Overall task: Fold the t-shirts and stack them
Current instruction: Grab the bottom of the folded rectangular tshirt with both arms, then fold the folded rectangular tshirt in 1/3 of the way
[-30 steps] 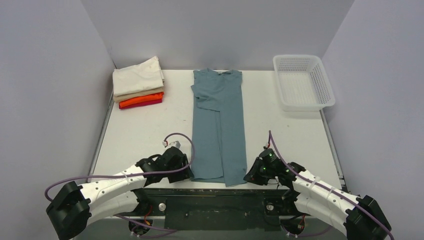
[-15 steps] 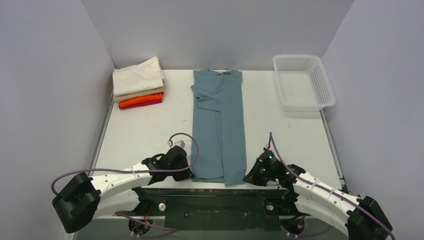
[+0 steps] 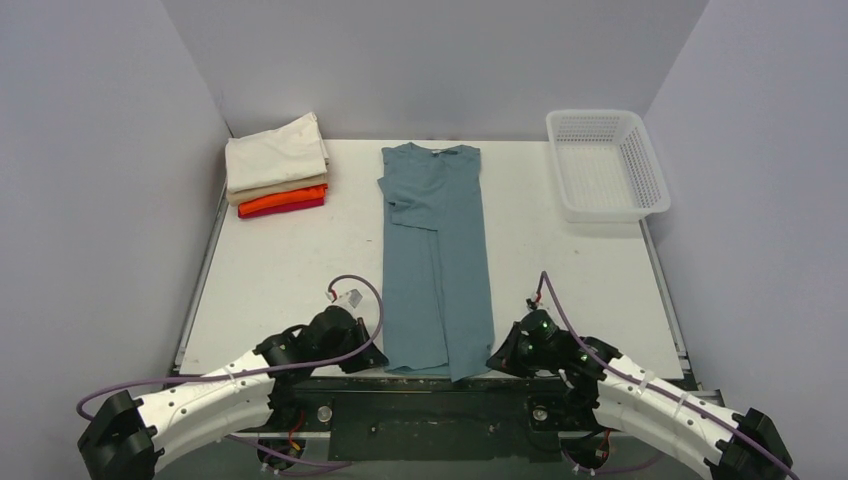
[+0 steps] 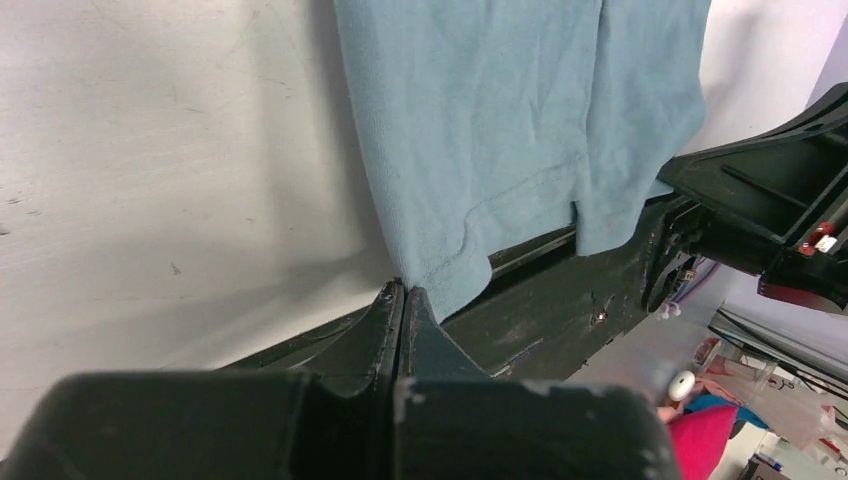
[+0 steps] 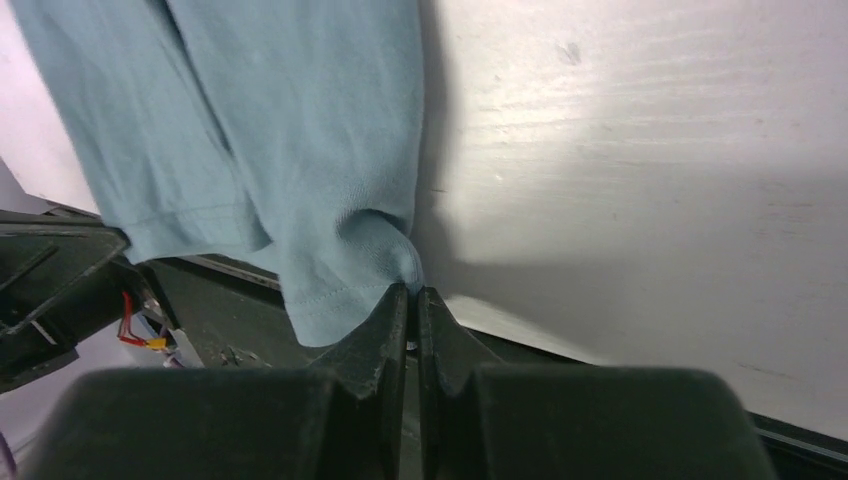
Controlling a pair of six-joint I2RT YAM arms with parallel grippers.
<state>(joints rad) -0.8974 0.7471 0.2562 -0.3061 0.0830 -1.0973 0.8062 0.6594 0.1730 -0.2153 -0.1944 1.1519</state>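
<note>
A dusty teal-blue t-shirt (image 3: 435, 255), folded lengthwise into a long strip, lies down the middle of the table. Its hem hangs slightly over the near edge. My left gripper (image 3: 378, 360) is shut on the hem's near-left corner; in the left wrist view the cloth (image 4: 500, 130) pinches in at the gripper (image 4: 403, 290). My right gripper (image 3: 493, 362) is shut on the near-right corner, where the cloth (image 5: 290, 130) bunches at the gripper (image 5: 413, 290). A stack of folded t-shirts (image 3: 278, 165), cream and tan over orange and red, sits at the back left.
A white mesh basket (image 3: 640, 150) stands at the back right corner. The dark metal rail (image 3: 430, 385) of the arm mount runs along the near table edge just under the hem. Grey walls close in the table on three sides.
Both grippers closed on the teal shirt's near corners and drew back toward the near edge. The shirt slid a little toward me, its hem now over the edge.
</note>
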